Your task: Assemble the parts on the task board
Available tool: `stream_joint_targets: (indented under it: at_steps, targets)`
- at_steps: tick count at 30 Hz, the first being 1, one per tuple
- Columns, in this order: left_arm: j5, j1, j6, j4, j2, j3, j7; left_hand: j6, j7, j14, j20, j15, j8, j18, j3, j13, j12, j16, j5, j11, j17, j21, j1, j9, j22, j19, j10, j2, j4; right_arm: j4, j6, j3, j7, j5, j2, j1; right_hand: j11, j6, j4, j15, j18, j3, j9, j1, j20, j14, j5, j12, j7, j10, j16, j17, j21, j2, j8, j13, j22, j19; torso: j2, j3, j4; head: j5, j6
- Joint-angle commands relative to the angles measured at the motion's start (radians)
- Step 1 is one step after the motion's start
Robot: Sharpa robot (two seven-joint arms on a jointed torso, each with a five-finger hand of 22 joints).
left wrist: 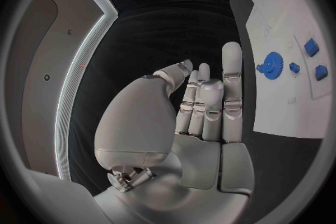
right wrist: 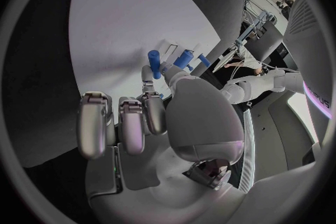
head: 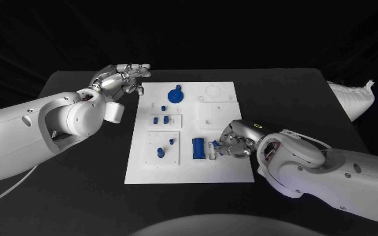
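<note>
Task looks mid-way, judging by layout. Task board (head: 224,170), white plate, flat in middle of black table (head: 299,94). Blue gear (head: 175,94) seated near far end of board, looks placed. Small blue pieces (head: 162,119) sit in a raised square panel at board centre-left; two more blue bits (head: 165,147) on the lower-left panel, one peg-like, one rounded. Blue rectangular block (head: 199,148) stands near board's near-right area, just beside right hand. Empty outlines and pale recesses toward far-right corner of board, so prob. several slots left to fill. Can't tell which pieces are fully seated vs. just lying there.

Right hand (head: 234,142) over board's right edge, fingers curled in toward block. Right wrist view: thumb and a finger pinching a short blue peg (right wrist: 153,63), upright-ish above white board surface; other fingers (right wrist: 130,123) folded side by side. Likely step in hand: carrying or inserting that peg near the block. More blue bits just beyond fingertips in that view, too small to identify.

Left hand (head: 119,82) off the board, just beside its far-left corner, over table. Left wrist view: left hand (left wrist: 185,123) fingers upright and close together, thumb apart, nothing held, so idle and open.
</note>
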Motion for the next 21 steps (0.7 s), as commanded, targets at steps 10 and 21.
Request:
stream_joint_targets:
  at_steps: [10,21]
  targets:
    - [-0.007,0.001,0.017,0.005,-0.002,0.000,0.003,-0.007,0.002,-0.005,0.000,0.000,0.004,0.015,0.001,0.001,0.004,-0.005,0.005,-0.001,-0.001,-0.006,0.000,0.000,-0.001,-0.008,-0.006,0.013,-0.004,-0.002,-0.028,0.000,-0.013,0.096,0.015,-0.001,0.003,0.016,0.002,-0.004,-0.010,-0.003,0.002,-0.015,-0.008,0.104,0.016,-0.007,-0.005,0.020,0.003,0.255,0.000,-0.002,-0.007,0.130,0.022,0.030,0.000,0.0011,0.0001,0.003,-0.001]
    - [-0.007,0.001,0.016,0.005,-0.002,0.000,0.005,-0.007,0.002,-0.005,0.000,0.000,0.004,0.015,0.001,0.001,0.004,-0.005,0.005,-0.001,-0.001,-0.006,0.000,0.000,-0.001,-0.008,-0.006,0.013,-0.004,-0.004,0.016,0.000,-0.017,0.114,0.017,-0.001,0.004,0.021,0.016,-0.003,-0.010,-0.016,0.003,-0.039,-0.007,0.105,0.019,-0.004,-0.005,0.022,0.004,0.257,0.001,-0.001,-0.009,0.133,0.025,0.031,0.000,0.0015,-0.0006,0.001,-0.002]
